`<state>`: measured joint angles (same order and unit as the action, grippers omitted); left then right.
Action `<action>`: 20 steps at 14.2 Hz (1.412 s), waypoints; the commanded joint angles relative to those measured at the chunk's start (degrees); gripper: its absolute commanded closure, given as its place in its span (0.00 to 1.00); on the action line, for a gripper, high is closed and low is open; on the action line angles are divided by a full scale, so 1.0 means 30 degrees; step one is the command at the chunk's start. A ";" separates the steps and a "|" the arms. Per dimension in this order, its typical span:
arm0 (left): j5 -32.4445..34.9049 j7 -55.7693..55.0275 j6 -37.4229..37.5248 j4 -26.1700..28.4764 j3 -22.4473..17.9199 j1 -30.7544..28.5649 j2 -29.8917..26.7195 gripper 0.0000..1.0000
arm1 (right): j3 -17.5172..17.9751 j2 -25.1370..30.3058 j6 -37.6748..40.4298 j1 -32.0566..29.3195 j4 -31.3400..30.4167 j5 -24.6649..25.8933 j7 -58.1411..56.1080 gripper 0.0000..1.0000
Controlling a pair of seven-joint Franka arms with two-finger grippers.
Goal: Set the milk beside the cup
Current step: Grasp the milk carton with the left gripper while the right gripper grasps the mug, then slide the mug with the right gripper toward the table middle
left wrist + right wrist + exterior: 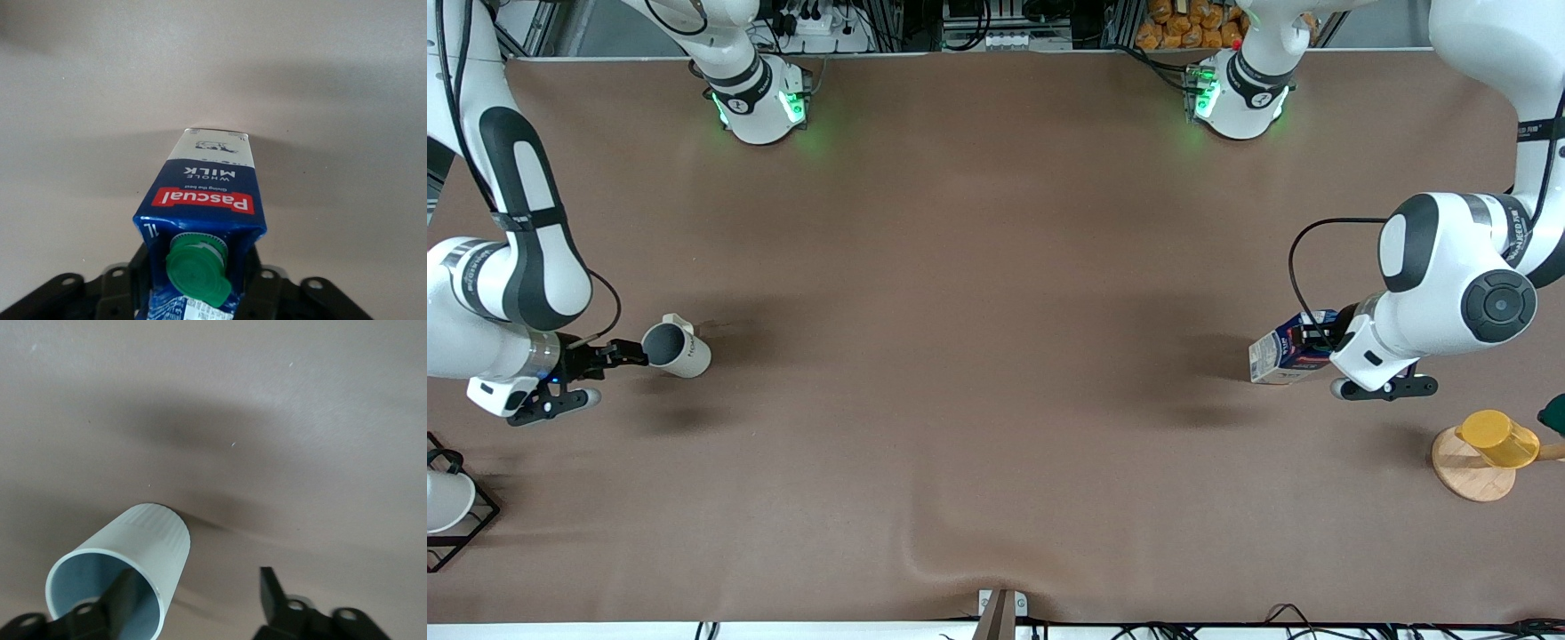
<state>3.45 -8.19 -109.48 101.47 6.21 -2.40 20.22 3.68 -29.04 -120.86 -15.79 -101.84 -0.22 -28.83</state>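
The milk [1280, 356], a dark blue carton with a green cap [199, 270] and a red label, stands at the left arm's end of the table. My left gripper [1323, 363] is closing on the carton's top [207, 193], one finger at each side by the cap. The cream cup [685, 351] is at the right arm's end, its grey mouth turned toward my right gripper [618, 378]. That gripper [198, 580] is open and still above the cup's rim [150, 540]. One finger is over the mouth, and the other finger [270, 593] stands well clear outside.
A yellow cup [1498, 437] on a round wooden stand [1463, 476] sits nearer the front camera than the milk. A white cup [443, 500] rests in a black wire rack at the right arm's end. The brown cloth [996, 311] has a wrinkle [960, 551] by the front edge.
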 commanded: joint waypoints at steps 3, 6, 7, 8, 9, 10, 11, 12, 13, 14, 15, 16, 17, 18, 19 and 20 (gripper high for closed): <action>0.0401 0.0034 0.0047 -0.0219 0.0097 0.0037 -0.0178 0.98 | 0.0357 0.0304 -0.1111 -0.0099 -0.1501 -0.0395 -0.0291 0.46; 0.0401 0.0062 0.0192 -0.0861 0.0214 0.0096 -0.0440 0.96 | 0.0357 0.0363 -0.0995 -0.0099 -0.1502 -0.0483 -0.0233 0.95; 0.0401 0.0091 0.0686 -0.1241 0.0272 0.0067 -0.0587 0.96 | 0.0357 0.0450 -0.0936 -0.0099 -0.1473 -0.0513 -0.0233 1.00; 0.0401 0.0150 0.1329 -0.1883 0.0302 0.0124 -0.0676 0.96 | 0.0386 0.0567 -0.0848 -0.0041 -0.1415 -0.0513 -0.0146 1.00; 0.0401 0.0179 0.2090 -0.2469 0.0563 0.0183 -0.0705 0.96 | 0.0531 0.0829 -0.0383 0.0047 -0.1298 -0.0542 0.0087 1.00; 0.0372 0.0209 0.2591 -0.2997 0.0885 0.0154 -0.0764 0.96 | 0.0649 0.1122 0.0434 0.0309 -0.1036 -0.0774 0.0873 1.00; 0.0372 0.0209 0.3060 -0.3438 0.1149 0.0154 -0.0793 0.96 | 0.0650 0.1415 0.1515 0.0805 -0.0569 -0.1096 0.2360 1.00; 0.0372 0.0209 0.3383 -0.3790 0.1413 0.0154 -0.0939 0.96 | 0.0650 0.1621 0.2599 0.1564 0.0016 -0.1099 0.3912 1.00; 0.0372 0.0238 0.3677 -0.4055 0.1706 0.0154 -0.1027 0.96 | 0.0650 0.1913 0.3451 0.2470 0.0486 -0.1099 0.5610 1.00; 0.0372 0.0238 0.4115 -0.4376 0.1912 0.0154 -0.1231 0.96 | 0.0650 0.2148 0.3923 0.3205 0.0751 -0.1099 0.7164 1.00; 0.0285 0.0209 0.4554 -0.4728 0.2059 0.0183 -0.1291 0.96 | 0.0679 0.2324 0.4218 0.3937 0.1015 -0.1128 0.8804 1.00; 0.0226 0.0238 0.5110 -0.5079 0.2292 0.0154 -0.1292 0.96 | 0.0679 0.2355 0.4511 0.4785 0.1366 -0.1128 1.0444 1.00; 0.0168 0.0151 0.5608 -0.5489 0.2526 0.0154 -0.1292 0.96 | 0.0679 0.2355 0.4746 0.5461 0.1775 -0.1157 1.1882 1.00; 0.0167 0.0063 0.6019 -0.5638 0.2732 0.0212 -0.1263 0.96 | 0.0679 0.2355 0.4835 0.6077 0.2040 -0.1796 1.3288 1.00; 0.0138 0.0062 0.6168 -0.5639 0.2937 0.0213 -0.1291 0.96 | 0.0650 0.2355 0.4836 0.6431 0.2101 -0.3339 1.4260 1.00; 0.0109 0.0033 0.6344 -0.5639 0.3200 0.0184 -0.1292 0.96 | 0.0650 0.2355 0.4778 0.6696 0.2131 -0.4979 1.4733 1.00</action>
<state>3.45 -8.19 -92.42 85.39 14.49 -1.67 16.42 6.25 -22.03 -107.34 3.36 -96.28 -8.67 11.71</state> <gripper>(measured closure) 0.612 0.956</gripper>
